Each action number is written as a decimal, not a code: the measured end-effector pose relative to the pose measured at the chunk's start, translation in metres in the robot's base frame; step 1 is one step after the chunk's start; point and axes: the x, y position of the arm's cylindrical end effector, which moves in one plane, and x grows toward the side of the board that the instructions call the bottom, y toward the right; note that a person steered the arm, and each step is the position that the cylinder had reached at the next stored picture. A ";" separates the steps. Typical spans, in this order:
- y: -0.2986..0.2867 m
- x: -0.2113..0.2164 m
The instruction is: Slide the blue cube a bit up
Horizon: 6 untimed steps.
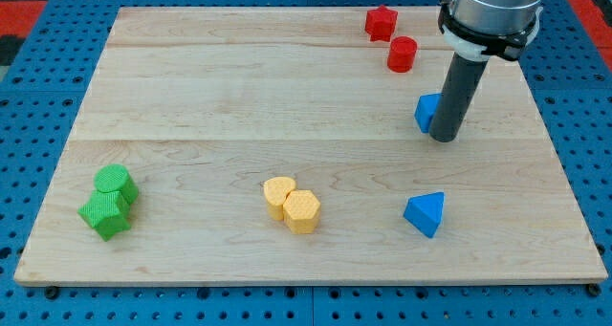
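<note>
The blue cube (426, 112) lies at the view's right, partly hidden behind my dark rod. My tip (444, 137) rests on the board just right of and slightly below the cube, touching or nearly touching it. A second blue block (425, 214), wedge-shaped, lies lower on the right, well below my tip.
A red star block (381, 22) and a red cylinder (402, 54) sit near the view's top right. Two yellow blocks (292, 205) touch each other at the bottom centre. Two green blocks (109, 202) cluster at the bottom left. The wooden board (239, 87) lies on a blue perforated table.
</note>
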 end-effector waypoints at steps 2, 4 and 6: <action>0.041 -0.028; 0.001 0.001; -0.040 -0.032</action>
